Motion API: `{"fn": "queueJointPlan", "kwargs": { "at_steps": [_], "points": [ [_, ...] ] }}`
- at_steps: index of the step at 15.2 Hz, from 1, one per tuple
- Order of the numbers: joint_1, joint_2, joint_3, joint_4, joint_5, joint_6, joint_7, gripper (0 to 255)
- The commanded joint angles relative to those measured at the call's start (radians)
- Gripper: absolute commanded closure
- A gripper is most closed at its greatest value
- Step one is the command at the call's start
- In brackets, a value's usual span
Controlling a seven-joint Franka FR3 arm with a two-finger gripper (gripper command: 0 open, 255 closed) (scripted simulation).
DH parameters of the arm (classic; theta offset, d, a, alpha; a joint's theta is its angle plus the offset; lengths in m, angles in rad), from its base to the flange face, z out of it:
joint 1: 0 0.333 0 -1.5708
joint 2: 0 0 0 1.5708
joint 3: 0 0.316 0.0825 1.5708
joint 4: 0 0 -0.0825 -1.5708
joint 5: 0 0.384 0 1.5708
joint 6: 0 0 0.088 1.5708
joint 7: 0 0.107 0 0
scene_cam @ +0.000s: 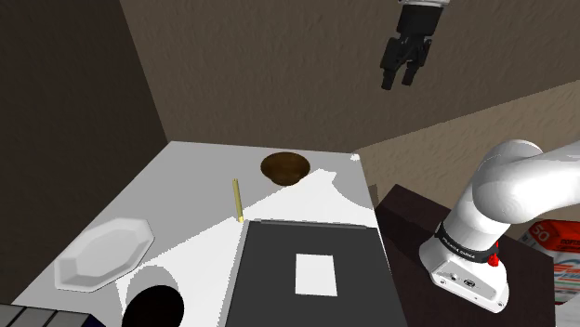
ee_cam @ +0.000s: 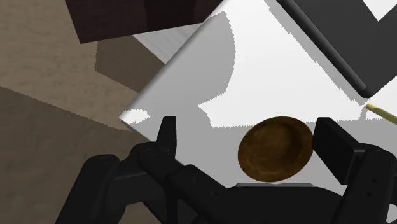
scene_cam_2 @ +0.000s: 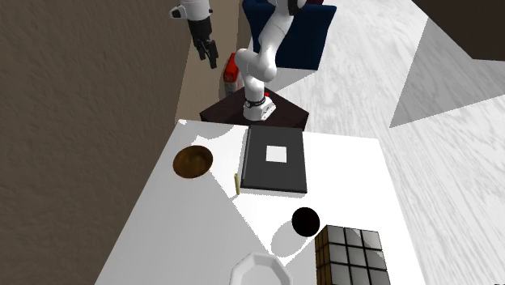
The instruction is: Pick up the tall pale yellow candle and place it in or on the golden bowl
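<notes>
First, the shoulder view: you have a white table (scene_cam: pixel 186 186) pushed into a corner of brown walls, with light and shadow in broad bands across it. The pale yellow candle (scene_cam: pixel 238 200) stands upright between the brown bowl (scene_cam: pixel 284 167) and the near corner of a dark book (scene_cam: pixel 311 274) with a white label. A white plate (scene_cam: pixel 102 253) and a black round object (scene_cam: pixel 153 302) sit toward that view's lower left. The gripper (scene_cam: pixel 398 82) hangs high above the table's far edge, fingers parted, nothing in them.

Second exterior view: you now see past the table to a pale floor, blue furniture (scene_cam_2: pixel 303 32) behind the arm, and a gridded cube (scene_cam_2: pixel 350 257) near the plate (scene_cam_2: pixel 259 271). The candle (scene_cam_2: pixel 236 184) is just beside the book (scene_cam_2: pixel 275 158); the bowl (scene_cam_2: pixel 193 161) lies apart from it.

Wrist view: the gripper (ee_cam: pixel 248 124) is wide open and empty. The bowl (ee_cam: pixel 277 149) shows far below between the fingers (ee_cam: pixel 167 130), with the candle (ee_cam: pixel 382 111) off beyond one finger.
</notes>
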State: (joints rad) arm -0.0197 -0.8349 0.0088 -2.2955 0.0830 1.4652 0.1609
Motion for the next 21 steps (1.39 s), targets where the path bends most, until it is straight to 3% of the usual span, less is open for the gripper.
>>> {"fn": "queueJointPlan", "kwargs": {
  "at_steps": [1, 12, 21],
  "points": [
    [0.000, 0.000, 0.000, 0.000, 0.000, 0.000, 0.000, 0],
    [0.050, 0.242, 0.218, 0.035, 0.104, 0.201, 0.198, 0],
    [0.070, 0.526, 0.384, 0.171, 0.095, 0.341, 0.373, 0]
  ]
}}
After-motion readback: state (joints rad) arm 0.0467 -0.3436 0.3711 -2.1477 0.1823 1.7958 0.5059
